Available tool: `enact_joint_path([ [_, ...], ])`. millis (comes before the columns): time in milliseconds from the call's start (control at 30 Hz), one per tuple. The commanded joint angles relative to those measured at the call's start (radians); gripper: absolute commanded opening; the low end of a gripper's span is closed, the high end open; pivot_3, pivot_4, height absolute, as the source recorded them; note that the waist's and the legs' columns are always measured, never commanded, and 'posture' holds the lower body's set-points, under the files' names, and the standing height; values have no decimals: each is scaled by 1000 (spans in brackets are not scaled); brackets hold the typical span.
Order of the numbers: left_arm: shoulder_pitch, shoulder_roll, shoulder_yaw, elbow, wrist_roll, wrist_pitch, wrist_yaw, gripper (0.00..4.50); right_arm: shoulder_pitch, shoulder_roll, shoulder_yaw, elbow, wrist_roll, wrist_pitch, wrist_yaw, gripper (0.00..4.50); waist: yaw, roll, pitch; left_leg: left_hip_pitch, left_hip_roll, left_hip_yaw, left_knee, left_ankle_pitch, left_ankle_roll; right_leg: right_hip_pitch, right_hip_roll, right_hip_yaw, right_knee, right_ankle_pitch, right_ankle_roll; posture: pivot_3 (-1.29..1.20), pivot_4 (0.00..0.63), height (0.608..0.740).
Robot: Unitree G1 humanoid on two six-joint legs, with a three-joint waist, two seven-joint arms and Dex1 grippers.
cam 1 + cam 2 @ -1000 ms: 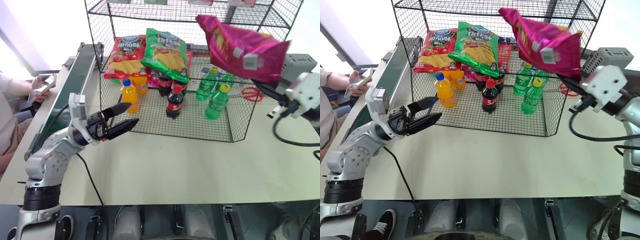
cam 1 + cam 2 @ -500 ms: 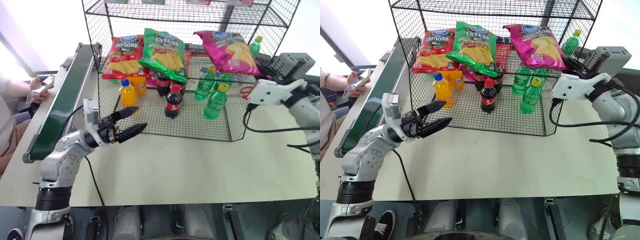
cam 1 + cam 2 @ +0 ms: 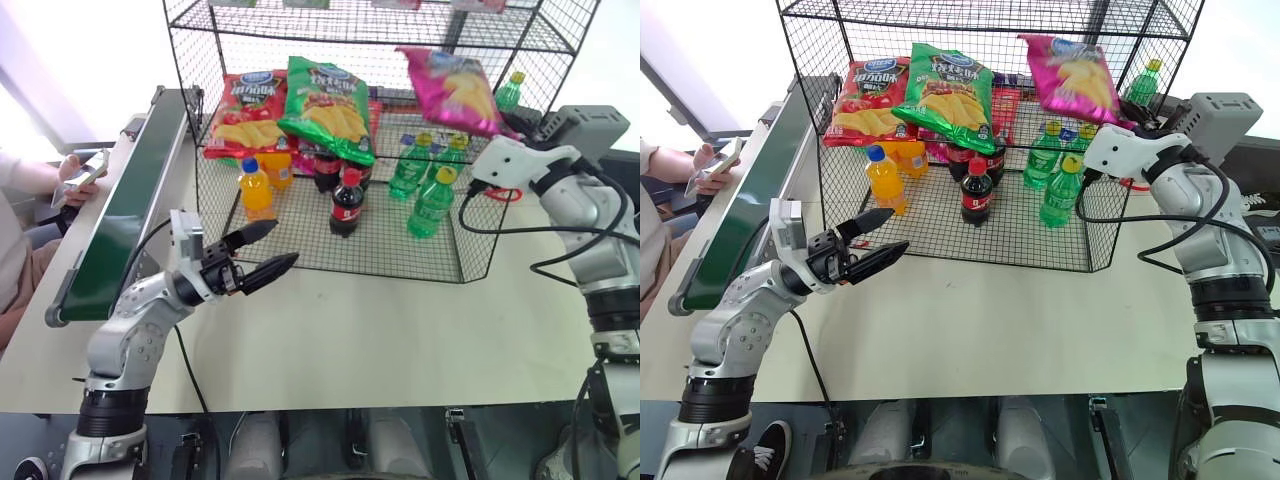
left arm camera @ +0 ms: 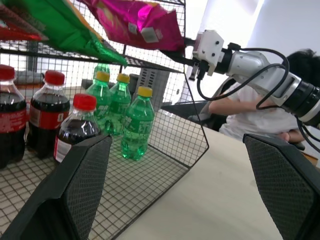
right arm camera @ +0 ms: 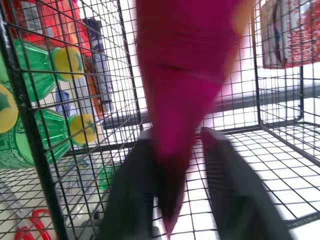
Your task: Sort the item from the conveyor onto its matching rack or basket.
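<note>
The magenta-pink crisp bag (image 3: 450, 88) leans tilted on the middle tier of the black wire rack (image 3: 300, 250), at its right end, beside the green bag. My right gripper (image 5: 175, 137) reaches in from the rack's right side. Its fingers stand parted, wider than the bag's lower end (image 5: 180, 75) that hangs between them. My left gripper (image 3: 283, 243) hovers open and empty over the table in front of the rack's left corner. The dark green conveyor (image 3: 130, 200) runs along the table's left side with nothing on its belt.
A red bag (image 3: 248, 105) and a green bag (image 3: 330, 100) share the middle tier. Orange (image 3: 256, 190), cola (image 3: 347, 205) and green bottles (image 3: 432, 205) stand on the bottom mesh. A person (image 3: 30, 200) with a phone sits left of the conveyor. A grey box (image 3: 592, 122) stands at right.
My right arm carried the pink bag from the air outside the rack onto the middle tier and pushed in further. Its fingers have parted. The left arm stayed about where it was.
</note>
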Motion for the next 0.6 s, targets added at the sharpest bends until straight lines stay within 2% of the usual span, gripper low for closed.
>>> enact_joint_path([
  [33,27,2,6,-55,1,-25,-1,4500,-41,-32,-22,-5,52,-16,37,3360,-3,0,0,0,0,0,0,0,0,0,0,0,0,0,0,0,150,740],
  [100,46,-1,4,-58,6,-30,1,4500,-41,-32,-40,-13,153,-3,143,4295,-9,0,0,0,0,0,0,0,0,0,0,0,0,0,0,0,150,740],
  [200,56,-15,-6,-58,15,-41,8,4500,-55,-41,-70,-27,270,64,274,4295,-9,0,0,1,0,0,0,0,0,1,0,0,0,0,0,0,150,740],
  [300,52,-32,-18,-59,20,-46,13,4500,-77,-89,-72,-7,282,34,317,4295,-8,0,0,2,0,0,0,0,0,1,0,0,1,0,0,0,150,740],
  [500,59,-30,-35,-54,27,-51,2,4500,-84,-108,-112,12,502,80,548,4295,-10,0,0,2,0,0,0,0,1,1,0,0,0,0,0,0,150,740],
  [600,59,-31,-35,-55,27,-50,7,4500,-93,-103,-149,4,611,187,623,4295,-9,0,0,2,0,0,0,0,1,1,0,0,1,0,0,0,150,740],
])
